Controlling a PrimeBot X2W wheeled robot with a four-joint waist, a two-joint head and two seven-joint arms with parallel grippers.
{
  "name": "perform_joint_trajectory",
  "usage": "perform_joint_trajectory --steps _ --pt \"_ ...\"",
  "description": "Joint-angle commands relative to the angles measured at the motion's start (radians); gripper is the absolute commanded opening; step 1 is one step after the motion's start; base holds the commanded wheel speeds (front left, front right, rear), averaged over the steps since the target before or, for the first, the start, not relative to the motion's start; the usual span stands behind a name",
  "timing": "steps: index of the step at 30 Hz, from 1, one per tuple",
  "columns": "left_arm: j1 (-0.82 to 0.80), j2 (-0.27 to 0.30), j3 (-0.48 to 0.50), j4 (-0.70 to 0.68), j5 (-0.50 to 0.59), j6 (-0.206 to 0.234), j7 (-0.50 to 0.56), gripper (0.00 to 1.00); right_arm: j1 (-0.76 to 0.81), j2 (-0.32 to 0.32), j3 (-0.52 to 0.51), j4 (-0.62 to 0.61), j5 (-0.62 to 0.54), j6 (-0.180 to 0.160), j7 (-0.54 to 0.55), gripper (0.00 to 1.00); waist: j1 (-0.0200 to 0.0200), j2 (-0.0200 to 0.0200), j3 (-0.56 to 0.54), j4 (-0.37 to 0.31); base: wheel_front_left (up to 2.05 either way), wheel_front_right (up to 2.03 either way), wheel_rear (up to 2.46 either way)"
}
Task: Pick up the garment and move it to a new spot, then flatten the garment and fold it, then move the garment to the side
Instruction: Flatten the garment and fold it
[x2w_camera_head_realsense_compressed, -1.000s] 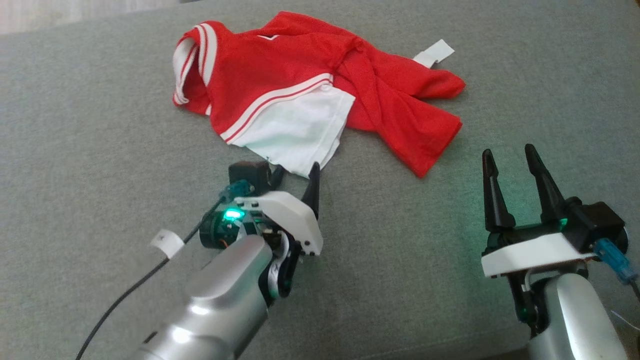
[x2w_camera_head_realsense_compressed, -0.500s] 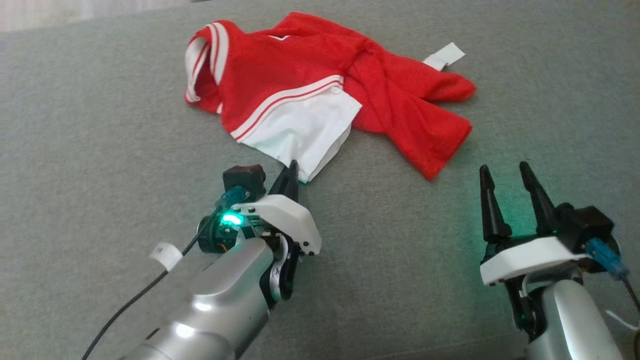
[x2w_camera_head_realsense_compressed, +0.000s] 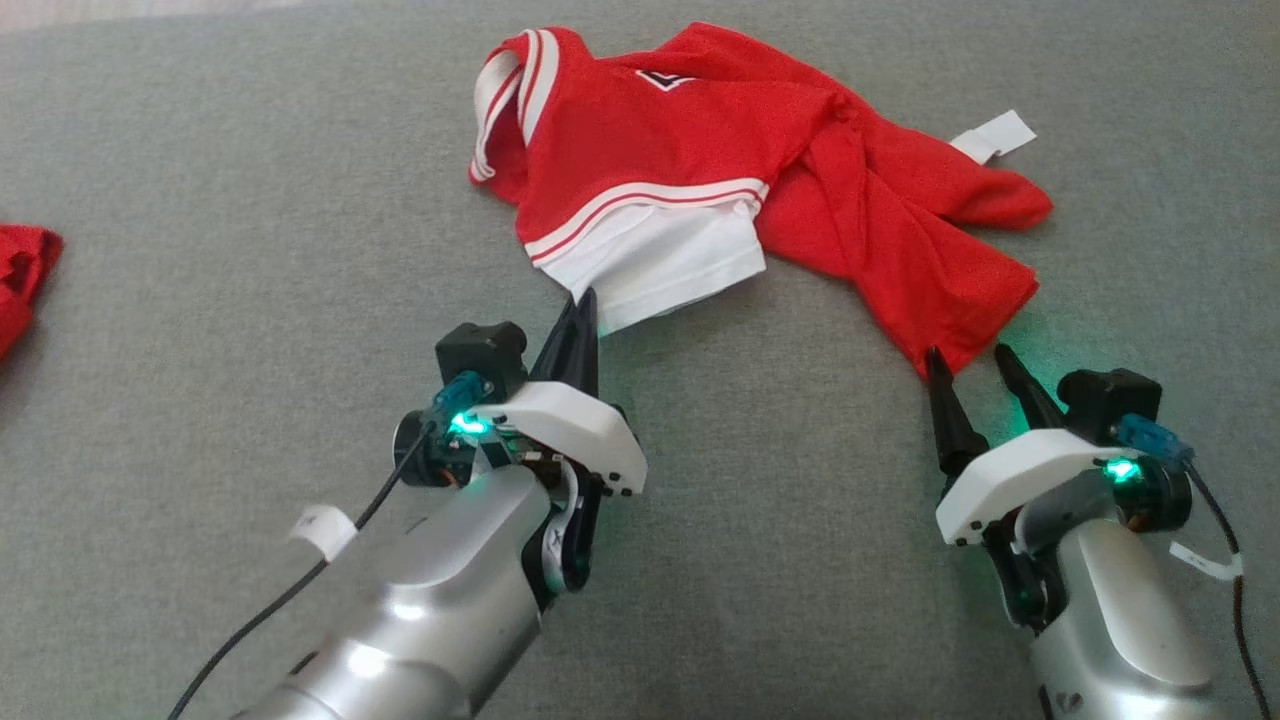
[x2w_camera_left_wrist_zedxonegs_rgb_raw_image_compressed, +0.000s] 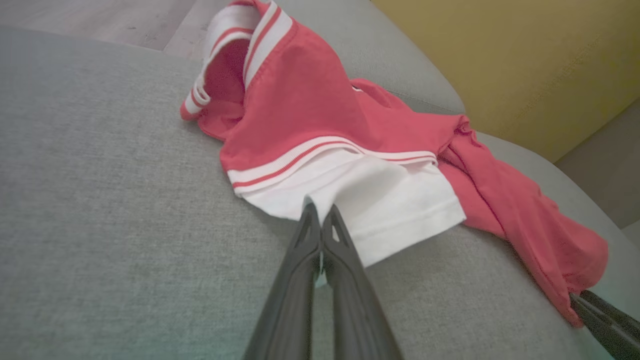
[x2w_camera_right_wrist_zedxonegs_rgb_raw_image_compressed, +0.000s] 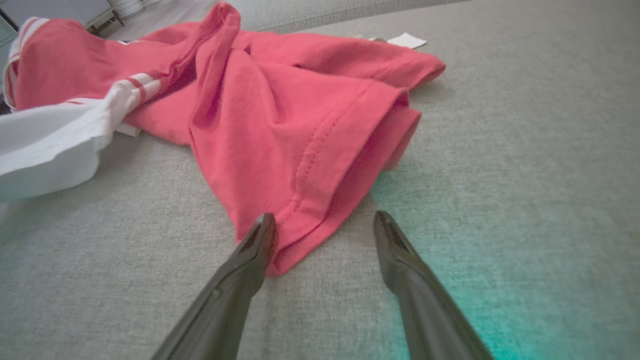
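inside the clamped left tool (x2w_camera_left_wrist_zedxonegs_rgb_raw_image_compressed: 318, 215), garment (x2w_camera_left_wrist_zedxonegs_rgb_raw_image_compressed: 300, 110) hem is hidden.

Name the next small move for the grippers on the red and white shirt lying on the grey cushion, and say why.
Probably close the right gripper. Its open fingers straddle the red hem corner of the red and white shirt, while the left gripper looks shut on the edge of the white panel. Both grips seem needed to lift it off the grey cushion.
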Motion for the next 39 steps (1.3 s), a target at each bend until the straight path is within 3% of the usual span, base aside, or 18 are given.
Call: perform_joint_trajectory --steps 1,4,8,9,16,22,31,32,39 --pt "-0.021 0.014 0.041 -0.033 0.01 -0.001 -0.016 0.0 -0.029 -0.004 0.023 -0.013 -0.009 0.008 0.003 1.0 0.0 0.0 -0.002 0.01 0.0 0.0 0.0" --pt "-0.008 0.022 0.058 -0.059 0.02 0.003 -0.019 0.0 -0.043 -0.004 0.04 0.022 -0.006 0.008 0.02 0.99 0.0 0.0 -0.004 0.018 0.0 0.0 0.0" --pt "0.011 0.037 0.085 -0.09 0.031 0.011 -0.02 0.0 -0.053 -0.004 0.069 0.049 -0.002 0.008 0.035 0.26 0.0 0.0 -0.006 0.022 0.0 0.0 0.0" --pt "0.016 0.04 0.092 -0.098 0.033 0.013 -0.02 0.0 -0.054 -0.004 0.075 0.053 -0.001 0.008 0.038 0.0 0.0 0.0 -0.007 0.022 0.0 0.0 0.0" --pt "0.051 0.08 0.155 -0.172 0.056 0.019 -0.021 0.0 -0.062 -0.004 0.089 0.014 0.022 0.008 -0.022 0.0 0.0 0.0 -0.035 0.014 0.0 0.0 0.0" --pt "0.066 0.144 0.239 -0.315 0.073 0.026 -0.021 0.0 -0.048 -0.004 0.027 -0.114 -0.007 0.008 -0.073 0.0 0.0 0.0 -0.094 0.014 0.0 0.0 0.0" --pt "0.017 0.326 0.32 -0.66 0.126 0.086 0.018 0.0 0.016 -0.004 -0.078 -0.514 -0.079 0.008 -0.01 0.0 0.0 0.0 -0.214 0.027 0.0 0.0 0.0" --pt "0.017 0.326 0.32 -0.66 0.126 0.086 0.018 0.0 0.016 -0.004 -0.078 -0.514 -0.079 0.008 -0.01 0.0 0.0 0.0 -0.214 0.027 0.0 0.0 0.0" --pt "-0.086 0.461 0.367 -0.995 0.178 0.16 0.132 0.0 0.045 -0.004 -0.128 -0.923 -0.099 0.008 0.138 0.0 0.0 0.0 -0.278 0.033 0.0 0.0 0.0"
